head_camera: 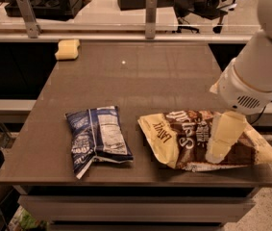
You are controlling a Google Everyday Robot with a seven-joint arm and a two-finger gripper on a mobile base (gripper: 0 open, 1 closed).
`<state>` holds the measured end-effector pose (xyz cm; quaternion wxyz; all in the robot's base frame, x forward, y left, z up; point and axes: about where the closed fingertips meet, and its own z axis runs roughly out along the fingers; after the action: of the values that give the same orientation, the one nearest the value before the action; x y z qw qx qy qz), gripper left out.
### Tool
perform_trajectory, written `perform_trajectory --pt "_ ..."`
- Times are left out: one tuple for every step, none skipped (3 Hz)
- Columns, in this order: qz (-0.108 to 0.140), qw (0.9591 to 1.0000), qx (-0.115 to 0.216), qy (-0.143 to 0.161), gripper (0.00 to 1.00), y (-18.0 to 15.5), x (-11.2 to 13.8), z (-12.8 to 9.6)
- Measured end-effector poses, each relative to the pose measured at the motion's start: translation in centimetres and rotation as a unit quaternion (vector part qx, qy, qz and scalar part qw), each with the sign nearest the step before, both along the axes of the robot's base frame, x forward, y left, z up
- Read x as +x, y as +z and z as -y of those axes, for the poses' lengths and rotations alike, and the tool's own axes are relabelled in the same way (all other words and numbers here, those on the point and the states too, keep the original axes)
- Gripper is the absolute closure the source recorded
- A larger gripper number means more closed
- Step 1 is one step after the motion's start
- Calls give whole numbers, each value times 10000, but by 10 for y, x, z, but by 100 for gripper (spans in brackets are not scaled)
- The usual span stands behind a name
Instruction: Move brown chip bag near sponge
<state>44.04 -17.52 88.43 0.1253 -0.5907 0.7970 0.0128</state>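
The brown chip bag (188, 138) lies flat at the front right of the table, dark brown with cream-yellow ends and white lettering. The sponge (67, 49), a small pale yellow block, sits at the table's far left corner. My gripper (222, 143) hangs from the white arm at the right and reaches down over the right half of the brown bag, its cream fingers (224, 136) touching or just above the bag.
A smaller dark blue and white snack bag (97, 137) lies at the front left of the grey-brown table (135, 81). Two metal posts (151, 16) and a rail stand along the far edge. Desks and chairs lie beyond.
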Motion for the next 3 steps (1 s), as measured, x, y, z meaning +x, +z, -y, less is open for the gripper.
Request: perform_trajectory --pt "-327 9993 152 63 0 -33 -5 -18" --pt "-519 9975 444 178 0 -57 -6 -37" --pt "-616 9934 897 363 19 -77 -5 -63"
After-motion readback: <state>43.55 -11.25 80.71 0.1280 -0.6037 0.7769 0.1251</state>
